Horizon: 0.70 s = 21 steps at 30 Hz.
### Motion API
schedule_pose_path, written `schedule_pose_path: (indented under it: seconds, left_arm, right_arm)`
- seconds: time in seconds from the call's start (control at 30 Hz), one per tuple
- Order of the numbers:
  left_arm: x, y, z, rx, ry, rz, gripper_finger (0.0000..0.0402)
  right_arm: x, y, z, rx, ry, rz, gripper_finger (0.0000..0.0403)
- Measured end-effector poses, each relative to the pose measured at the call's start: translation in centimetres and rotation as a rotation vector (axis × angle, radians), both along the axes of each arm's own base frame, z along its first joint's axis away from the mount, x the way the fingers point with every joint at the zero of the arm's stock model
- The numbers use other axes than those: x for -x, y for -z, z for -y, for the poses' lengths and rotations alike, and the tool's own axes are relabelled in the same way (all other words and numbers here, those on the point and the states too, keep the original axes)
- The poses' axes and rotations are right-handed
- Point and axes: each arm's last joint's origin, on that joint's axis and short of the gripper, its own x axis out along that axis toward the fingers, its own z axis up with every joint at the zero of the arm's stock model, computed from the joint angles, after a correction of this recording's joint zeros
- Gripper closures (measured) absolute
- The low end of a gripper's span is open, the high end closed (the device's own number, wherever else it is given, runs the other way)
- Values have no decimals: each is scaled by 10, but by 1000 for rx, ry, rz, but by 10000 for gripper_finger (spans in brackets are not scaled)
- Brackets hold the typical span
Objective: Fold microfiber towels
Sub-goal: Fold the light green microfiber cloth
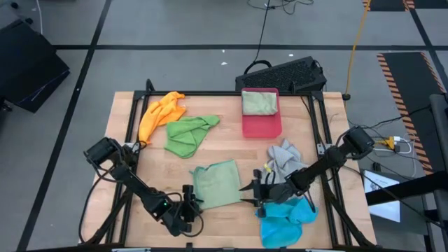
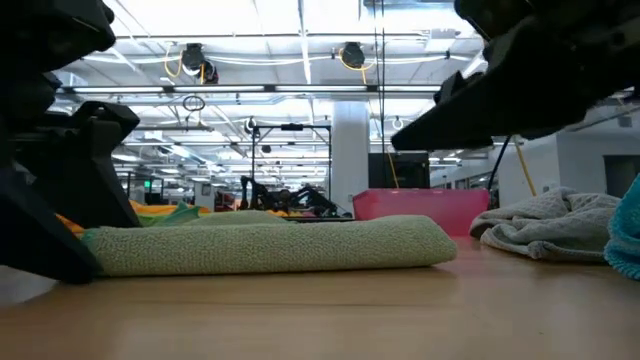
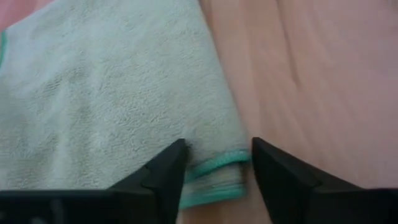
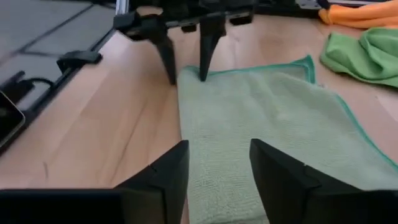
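Note:
A pale sage green towel point(image 1: 217, 183) lies folded flat on the table's near middle; it also shows in the low view point(image 2: 270, 245). My left gripper point(image 3: 217, 168) is open, pointing down at the towel's near left corner point(image 4: 193, 76). One finger stands over the hem and the other over bare wood. My right gripper point(image 4: 219, 165) is open, low at the towel's right side, its fingers standing over the towel's edge point(image 4: 186, 155). The orange point(image 1: 161, 112), bright green point(image 1: 189, 133), grey point(image 1: 285, 159) and blue point(image 1: 285, 217) towels lie crumpled around it. My left gripper comes from above, pointing down, at the sage towel's near left corner point(image 3: 217, 163). One fingertip point(image 4: 202, 74) stands at the teal hem, the other point(image 4: 172, 78) on the wood beside it. I cannot tell whether they touch the cloth.
A pink-red tray point(image 1: 269, 126) at the far middle holds one folded sage towel point(image 1: 259, 103). Beyond the far edge sits a black case point(image 1: 283, 73). Bare wood shows between the towels and along the near edge point(image 2: 320, 310).

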Motion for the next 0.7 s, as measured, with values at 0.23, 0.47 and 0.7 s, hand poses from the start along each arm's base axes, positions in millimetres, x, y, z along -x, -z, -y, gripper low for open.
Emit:
schedule_pose_path:
  seconds: [0.23,0.47,0.7]
  left_arm:
    - [-5,-2,-11,-19,0,-43,326]
    - [0,-30,-17,49,-13,-15,386]
    - [5,-54,-20,131,-6,-6,386]
  right_arm:
    - [1,12,0,111,-52,-68,232]
    - [-16,17,-10,202,-100,-62,217]
    - [-48,27,-33,251,-122,-94,161]
